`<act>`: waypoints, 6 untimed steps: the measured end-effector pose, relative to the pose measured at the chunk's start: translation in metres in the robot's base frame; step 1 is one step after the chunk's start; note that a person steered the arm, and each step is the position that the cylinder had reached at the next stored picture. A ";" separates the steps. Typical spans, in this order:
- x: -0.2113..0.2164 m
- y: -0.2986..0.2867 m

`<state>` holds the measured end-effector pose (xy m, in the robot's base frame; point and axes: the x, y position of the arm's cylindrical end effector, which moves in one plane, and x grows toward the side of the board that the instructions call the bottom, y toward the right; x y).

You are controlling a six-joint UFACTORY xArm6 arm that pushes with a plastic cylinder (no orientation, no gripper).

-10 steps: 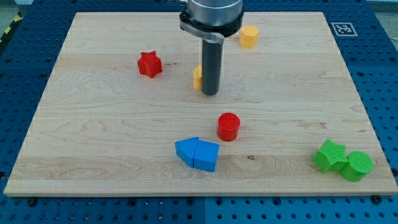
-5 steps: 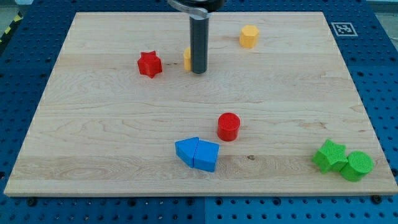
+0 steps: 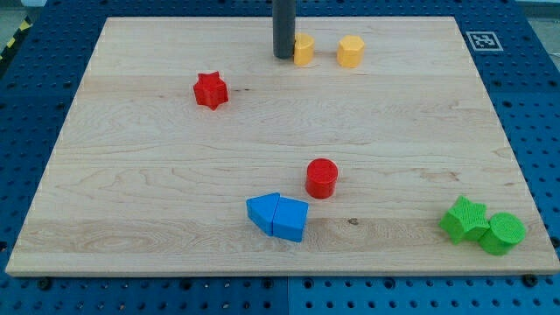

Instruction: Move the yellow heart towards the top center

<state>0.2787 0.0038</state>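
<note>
The yellow heart [image 3: 304, 51] lies near the top centre of the wooden board [image 3: 131, 175]. My dark rod comes down from the view's top, and my tip [image 3: 283, 57] rests on the board right against the heart's left side. A yellow hexagon block [image 3: 351, 52] stands a short way to the heart's right.
A red star [image 3: 210, 90] lies left of centre. A red cylinder [image 3: 321, 178] stands below the middle. Two blue blocks [image 3: 278, 216] touch each other near the bottom. A green star [image 3: 464, 219] and a green cylinder [image 3: 503, 233] sit at the bottom right.
My tip has moved up the board towards the view's top. The yellow heart has moved up with it and now shows to the rod's right instead of its left.
</note>
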 end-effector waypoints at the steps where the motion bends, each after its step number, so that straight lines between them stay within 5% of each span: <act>1: -0.003 0.001; 4: 0.048 0.039; 6: 0.025 0.039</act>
<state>0.3039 0.0429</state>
